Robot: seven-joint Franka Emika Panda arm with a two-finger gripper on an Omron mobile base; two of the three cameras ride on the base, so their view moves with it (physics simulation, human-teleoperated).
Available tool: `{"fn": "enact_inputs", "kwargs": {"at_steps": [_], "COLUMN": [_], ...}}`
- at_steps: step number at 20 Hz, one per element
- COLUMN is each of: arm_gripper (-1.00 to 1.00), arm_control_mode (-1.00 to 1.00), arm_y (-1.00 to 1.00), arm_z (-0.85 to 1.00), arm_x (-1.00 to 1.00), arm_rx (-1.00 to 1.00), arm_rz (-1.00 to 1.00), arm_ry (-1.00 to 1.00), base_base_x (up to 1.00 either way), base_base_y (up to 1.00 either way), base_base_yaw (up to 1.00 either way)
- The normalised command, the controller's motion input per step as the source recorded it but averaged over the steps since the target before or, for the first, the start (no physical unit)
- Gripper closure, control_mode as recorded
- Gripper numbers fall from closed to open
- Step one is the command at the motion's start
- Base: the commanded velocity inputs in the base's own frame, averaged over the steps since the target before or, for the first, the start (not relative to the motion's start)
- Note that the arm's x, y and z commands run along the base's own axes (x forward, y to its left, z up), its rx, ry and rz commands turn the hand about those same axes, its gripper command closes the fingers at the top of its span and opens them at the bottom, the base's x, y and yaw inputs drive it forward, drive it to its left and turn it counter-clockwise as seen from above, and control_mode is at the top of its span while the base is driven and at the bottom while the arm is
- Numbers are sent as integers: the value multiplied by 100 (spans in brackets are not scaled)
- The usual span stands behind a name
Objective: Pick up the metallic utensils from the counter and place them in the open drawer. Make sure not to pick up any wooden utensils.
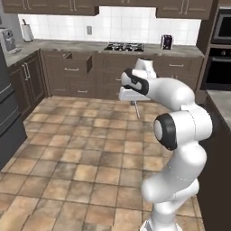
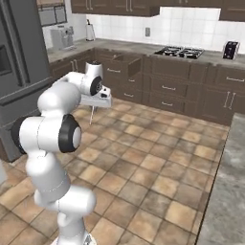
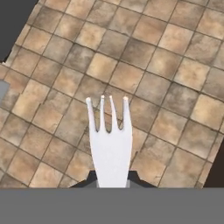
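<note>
The jaws are clamped tight on the handle end of the silver fork (image 3: 110, 144), whose four tines point straight out from the gripper (image 3: 111, 177) over the floor tiles (image 3: 170, 61). In the base views the fork (image 1: 136, 109) hangs below the hand as a thin rod, clear of everything, above the middle of the kitchen floor (image 1: 81, 158). The gripper (image 2: 94, 108) is carried at about counter height, beyond the arm's bent elbow. The open drawer (image 1: 81, 61) stands pulled out of the dark brown cabinet run at the far wall, well apart from the fork. A gas hob (image 1: 124, 46) sits on that far counter (image 1: 54, 45).
</note>
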Motion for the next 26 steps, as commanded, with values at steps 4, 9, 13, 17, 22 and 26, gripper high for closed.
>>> {"fn": "enact_inputs", "kwargs": {"at_steps": [4,9,13,17,22,26], "arm_gripper": [100,100,100,100,100,100], "arm_control_mode": [100,100,100,100,100,100], "arm_y": [0,0,0,0,0,0], "arm_z": [0,0,0,0,0,0], "arm_x": [0,0,0,0,0,0], "arm_rx": [0,0,0,0,0,0], "arm_rz": [0,0,0,0,0,0], "arm_ry": [0,0,0,0,0,0], "base_base_x": [100,100,100,100,100,100], "base_base_y": [-17,-18,-24,-33,-35,-31], "base_base_yaw": [8,17,22,23,28,34]}}
